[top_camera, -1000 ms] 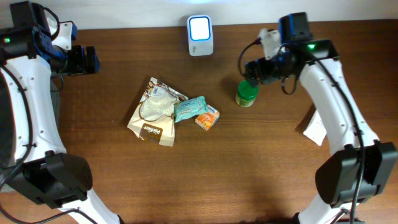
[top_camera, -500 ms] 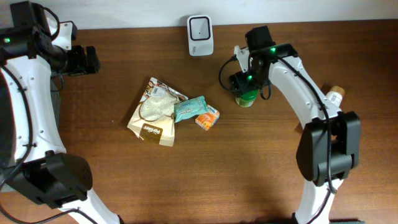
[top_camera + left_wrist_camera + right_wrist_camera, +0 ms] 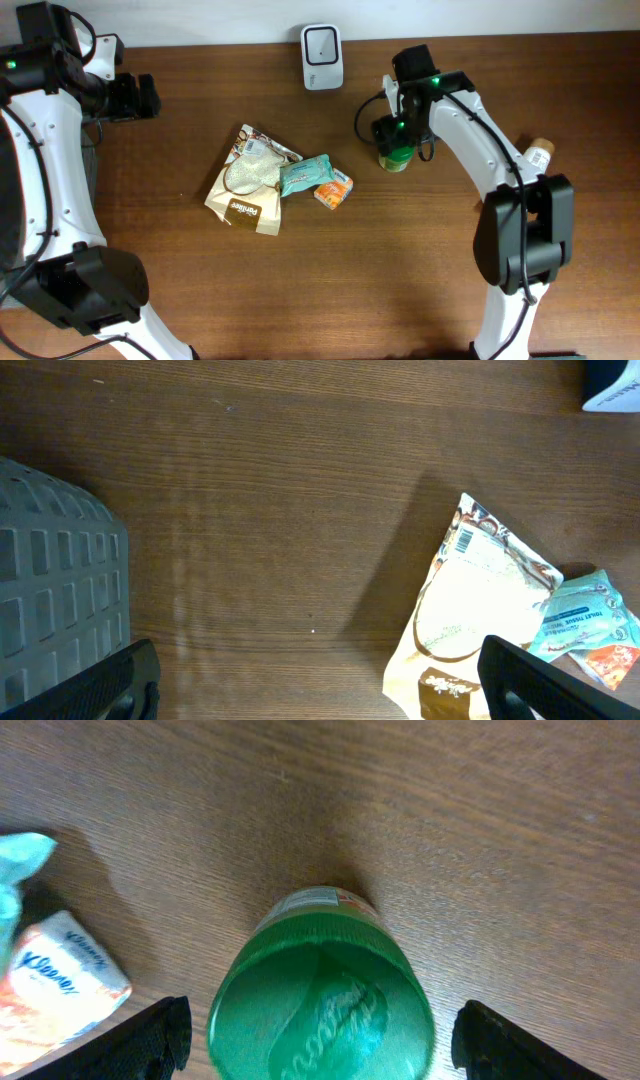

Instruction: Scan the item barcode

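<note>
Arching in from the bottom edge of the overhead view, the right arm bends at its elbow and points its wrist down over the small green-lidded jar [image 3: 397,158], which stands upright on the brown wooden table [image 3: 420,280] a little right of centre in the upper half, below and right of the white box-shaped scanner [image 3: 322,45] at the top edge. The right gripper [image 3: 322,1012] straddles the jar's lid, its black fingers [image 3: 150,1040] spread wide on either side with a thin gap to the lid on each, so nothing is held. The left arm stands folded at the upper left, its left gripper [image 3: 320,665] spread wide over bare wood and holding nothing. Seen from the wrist, the lid is round, glossy green plastic with a ribbed rim and a raised mark on top; a sliver of printed label shows beneath it, too small to read. Left of the jar lie a flat beige crinkled snack pouch [image 3: 250,180] with a barcode at one corner, a teal foil packet [image 3: 303,174] resting on it, and an orange and white soft tissue pack [image 3: 333,190] touching the packet. A grey plastic lattice basket [image 3: 50,570] fills the left edge of the left wrist view.
</note>
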You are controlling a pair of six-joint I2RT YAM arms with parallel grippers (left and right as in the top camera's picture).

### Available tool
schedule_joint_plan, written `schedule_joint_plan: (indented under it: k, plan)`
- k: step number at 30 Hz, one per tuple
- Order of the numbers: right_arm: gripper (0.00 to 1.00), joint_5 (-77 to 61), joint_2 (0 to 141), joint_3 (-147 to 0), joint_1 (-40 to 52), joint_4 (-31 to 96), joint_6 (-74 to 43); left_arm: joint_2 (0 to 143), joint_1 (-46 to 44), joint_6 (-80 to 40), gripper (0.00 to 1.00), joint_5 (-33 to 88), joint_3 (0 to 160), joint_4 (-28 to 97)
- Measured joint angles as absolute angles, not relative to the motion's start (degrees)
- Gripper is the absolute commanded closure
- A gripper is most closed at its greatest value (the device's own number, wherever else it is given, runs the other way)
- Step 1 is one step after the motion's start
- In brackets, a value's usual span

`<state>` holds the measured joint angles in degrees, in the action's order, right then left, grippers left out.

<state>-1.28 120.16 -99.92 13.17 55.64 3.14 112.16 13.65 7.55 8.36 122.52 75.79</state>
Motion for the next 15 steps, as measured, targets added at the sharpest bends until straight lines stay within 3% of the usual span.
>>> schedule_joint_plan:
  k: [10,15]
  plan:
    - [0.59,-1.3,122.0,-99.9,13.2,56.6,1.1,112.2,13.6,7.6,0.01,8.4,122.5,75.8]
    - [0.59,-1.0,122.0,-100.4,13.2,59.0,-6.8,112.2,13.6,7.6,0.01,8.4,122.5,75.8]
